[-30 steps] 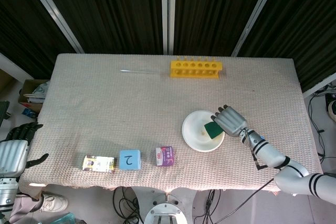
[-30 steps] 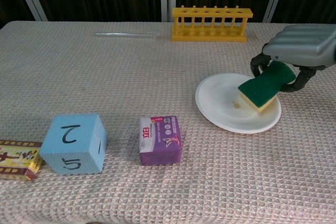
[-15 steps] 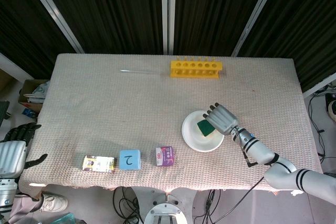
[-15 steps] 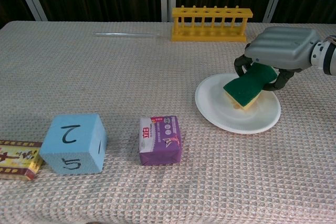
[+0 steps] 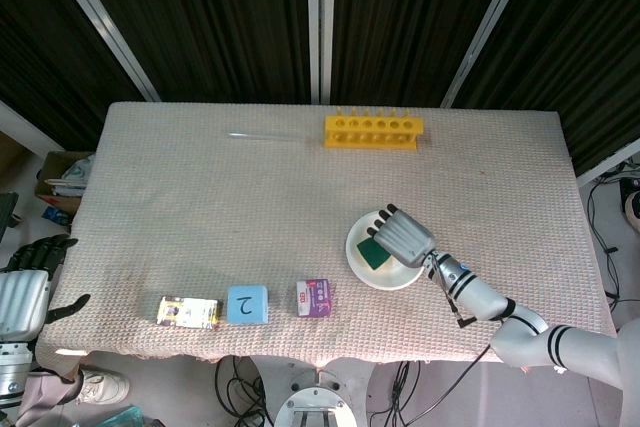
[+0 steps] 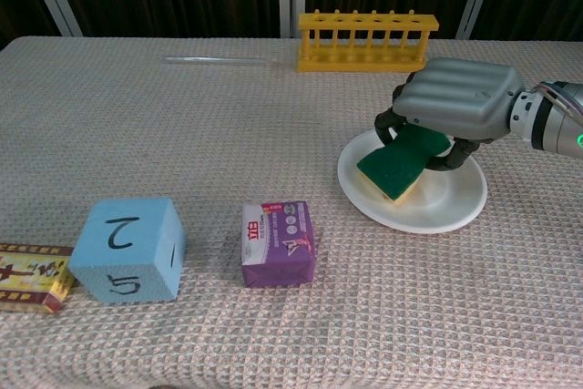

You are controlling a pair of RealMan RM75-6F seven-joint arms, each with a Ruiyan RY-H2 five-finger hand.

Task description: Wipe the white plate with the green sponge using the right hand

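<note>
sliding leftward across the white plate (image 6: pixel 455 202), the green sponge (image 6: pixel 397 160) is now sitting over the plate's left half rather than its right edge, dragged there by the right hand (image 6: pixel 453 102), whose fingers (image 6: pixel 390 122) are curling down around the sponge and grasping it. the sponge's yellow underside is pressing on the plate surface, so the wiping stroke is looking well under way, with the small stain near the middle now being covered. the plate is staying put on the table cloth (image 5: pixel 200 197). the left hand (image 5: pixel 25 282) is hanging off the table's left edge, fingers apart, holding nothing. the purple packet (image 6: pixel 278 243) is lying near the plate's left side.
</note>
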